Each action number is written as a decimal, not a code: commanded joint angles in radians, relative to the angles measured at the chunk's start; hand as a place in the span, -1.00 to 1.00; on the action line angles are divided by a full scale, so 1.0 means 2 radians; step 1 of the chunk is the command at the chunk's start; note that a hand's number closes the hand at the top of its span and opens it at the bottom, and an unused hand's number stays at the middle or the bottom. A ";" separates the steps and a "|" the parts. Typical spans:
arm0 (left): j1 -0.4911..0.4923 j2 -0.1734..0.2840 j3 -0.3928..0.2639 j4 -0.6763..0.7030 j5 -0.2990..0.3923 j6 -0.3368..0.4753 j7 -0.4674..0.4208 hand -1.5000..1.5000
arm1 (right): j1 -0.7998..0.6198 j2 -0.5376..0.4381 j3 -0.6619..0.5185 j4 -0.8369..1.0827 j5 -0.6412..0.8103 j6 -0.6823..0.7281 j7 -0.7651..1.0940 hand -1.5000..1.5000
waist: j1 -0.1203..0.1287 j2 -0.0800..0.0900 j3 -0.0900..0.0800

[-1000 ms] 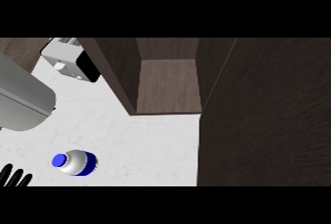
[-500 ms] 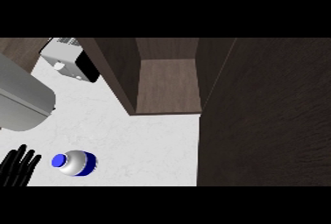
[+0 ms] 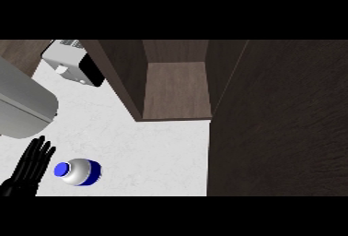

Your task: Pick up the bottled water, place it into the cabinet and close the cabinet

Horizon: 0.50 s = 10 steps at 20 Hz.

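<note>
Fingers-first, the black left hand [image 3: 28, 168] is being advanced up the white desk [image 3: 156, 147], fingers straight, empty; the upright clear blue-capped water bottle [image 3: 79, 172] is being approached just to its right.

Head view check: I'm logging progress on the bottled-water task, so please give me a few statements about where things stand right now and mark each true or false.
1. The bottled water stands on the white counter. True.
2. The left hand is curled round the bottle. False: its fingers are straight, just left of the bottle, with no grasp visible.
3. The cabinet is open, with its inside visible. True.
4. The bottle is already inside the cabinet. False: it is on the counter, below and left of the opening.
5. The right hand is reaching for the cabinet door. False: no right hand shows in this view.
</note>
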 commanded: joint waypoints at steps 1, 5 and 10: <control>-0.038 -0.001 0.006 0.084 -0.021 0.000 -0.031 -1.00 | 0.050 -0.007 -0.032 -0.080 -0.106 0.016 0.013 -1.00 | -0.004 -0.001 0.000; -0.056 -0.011 -0.008 0.109 -0.036 0.009 -0.022 -1.00 | 0.064 -0.004 -0.028 -0.097 -0.108 0.011 0.018 -1.00 | 0.000 0.000 0.000; -0.099 0.001 0.019 0.209 -0.033 -0.007 -0.073 -1.00 | 0.051 -0.009 -0.006 -0.107 -0.100 -0.003 0.032 -1.00 | 0.003 0.002 -0.001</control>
